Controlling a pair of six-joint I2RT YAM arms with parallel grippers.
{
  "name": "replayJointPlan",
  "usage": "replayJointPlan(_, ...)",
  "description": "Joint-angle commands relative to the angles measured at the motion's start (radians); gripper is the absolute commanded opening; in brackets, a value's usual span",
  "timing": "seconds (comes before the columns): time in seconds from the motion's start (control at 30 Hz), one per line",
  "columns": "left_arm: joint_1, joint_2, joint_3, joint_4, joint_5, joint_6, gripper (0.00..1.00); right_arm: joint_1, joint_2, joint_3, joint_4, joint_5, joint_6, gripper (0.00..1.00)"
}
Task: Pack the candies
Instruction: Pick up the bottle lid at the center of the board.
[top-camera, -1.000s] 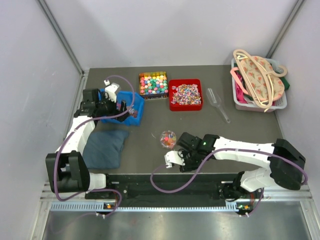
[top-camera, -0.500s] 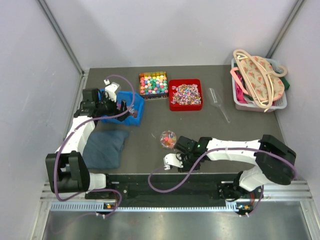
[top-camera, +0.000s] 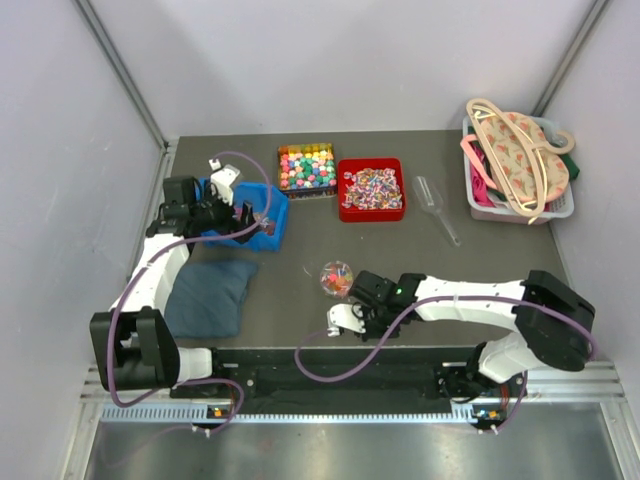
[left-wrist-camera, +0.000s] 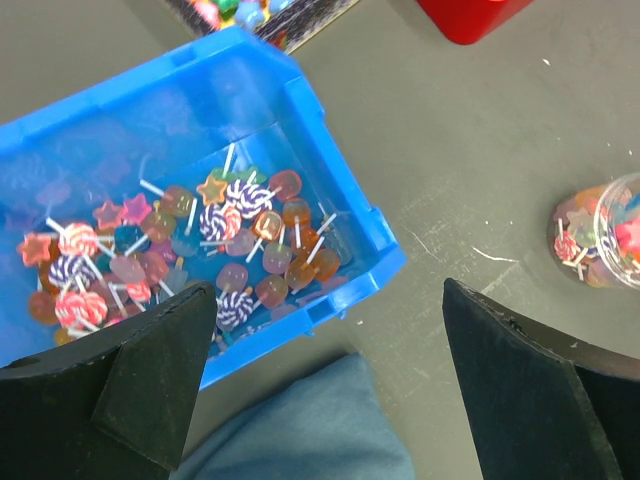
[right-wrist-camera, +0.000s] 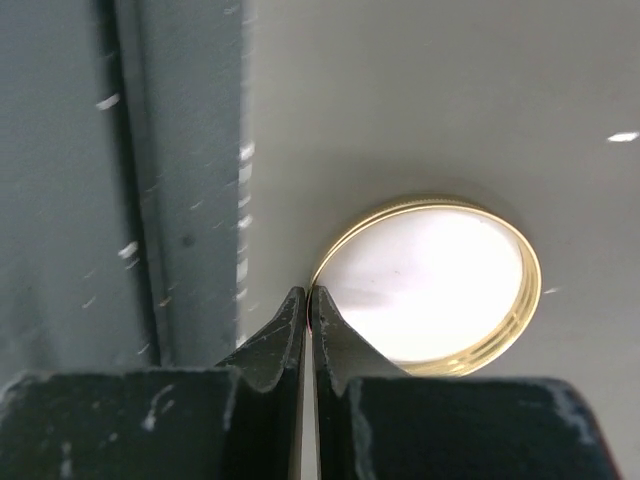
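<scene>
The dark desk (top-camera: 300, 250) carries, at 2 o'clock, a grey basket (top-camera: 560, 205) stuffed with a patterned bag (top-camera: 520, 150), and at 8 o'clock a slate-blue cushion (top-camera: 210, 295). Above the cushion, at 10 o'clock, sits a blue bin (left-wrist-camera: 300, 100) with lollipops (left-wrist-camera: 240, 235) heaped in its near end. The left gripper (left-wrist-camera: 325, 300) hovers over this bin with its fingers spread wide and nothing between them. At 12 o'clock a red tray (top-camera: 371, 212) and a black tray (top-camera: 284, 170) stand side by side. The candies (top-camera: 371, 187) fill both, twist-wraps in the red one and bright sweets in the black one. A clear scoop (top-camera: 436, 208) lies at 3 o'clock of the red tray. A small clear jar (top-camera: 336, 277) at 7 o'clock of the desk's centre holds a few more sweets. At 6 o'clock, by the desk's near edge, the right gripper (right-wrist-camera: 308, 295) has its fingers pressed together, their tips at the rim of a round gold-edged lid (right-wrist-camera: 430, 290). Whether they pinch that rim cannot be told.
</scene>
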Motion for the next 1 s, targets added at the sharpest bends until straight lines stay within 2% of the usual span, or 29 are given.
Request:
replayJointPlan(0.0, -0.001, -0.029, 0.0, 0.031, 0.095, 0.105, 0.99, -0.036, -0.128, 0.125, -0.13, -0.145, -0.018, 0.0)
replayJointPlan(0.03, -0.001, -0.027, 0.008, 0.028, 0.11, 0.125, 0.99, -0.072, -0.142, 0.15, -0.188, -0.22, -0.026, 0.0)
replayJointPlan(0.13, -0.014, -0.021, 0.024, 0.022, 0.142, 0.147, 0.99, -0.109, -0.184, 0.236, -0.304, -0.317, -0.055, 0.0)
replayJointPlan(0.3, -0.051, -0.021, 0.026, 0.01, 0.181, 0.22, 0.99, -0.133, -0.202, 0.423, -0.478, -0.432, -0.103, 0.0)
replayJointPlan(0.37, -0.108, -0.024, 0.015, 0.002, 0.202, 0.291, 0.99, -0.156, -0.196, 0.511, -0.547, -0.497, -0.116, 0.0)
replayJointPlan(0.53, -0.163, -0.066, -0.023, -0.012, 0.377, 0.484, 0.99, -0.21, -0.134, 0.656, -0.659, -0.655, -0.169, 0.0)
replayJointPlan(0.7, -0.197, -0.092, -0.022, -0.033, 0.49, 0.578, 0.99, -0.234, -0.072, 0.731, -0.707, -0.753, -0.204, 0.0)
replayJointPlan(0.8, -0.211, -0.078, 0.021, -0.215, 0.604, 0.83, 0.99, -0.268, -0.029, 0.771, -0.73, -0.831, -0.231, 0.0)
replayJointPlan(0.83, -0.218, -0.072, 0.03, -0.287, 0.628, 0.857, 0.99, -0.28, -0.015, 0.805, -0.765, -0.857, -0.242, 0.0)
replayJointPlan(0.97, -0.266, -0.078, 0.052, -0.389, 0.636, 0.938, 0.99, -0.342, 0.052, 0.882, -0.845, -0.935, -0.304, 0.0)
